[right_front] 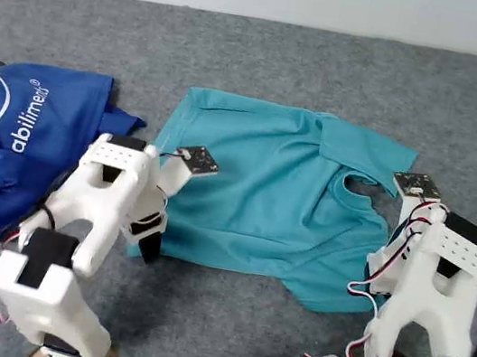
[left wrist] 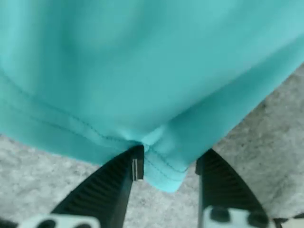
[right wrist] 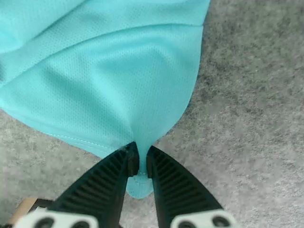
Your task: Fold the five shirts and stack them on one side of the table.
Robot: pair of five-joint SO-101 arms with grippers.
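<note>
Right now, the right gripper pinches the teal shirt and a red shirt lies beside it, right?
Almost. Beside it lies a blue shirt, not a red one; the high view shows it. The right gripper does pinch the teal shirt.

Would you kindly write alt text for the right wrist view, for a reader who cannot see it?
The right gripper is shut on a corner of the teal shirt, with a small tip of fabric showing between its black fingers behind the pinch. From there the shirt spreads out over the grey, felt-like table.
</note>
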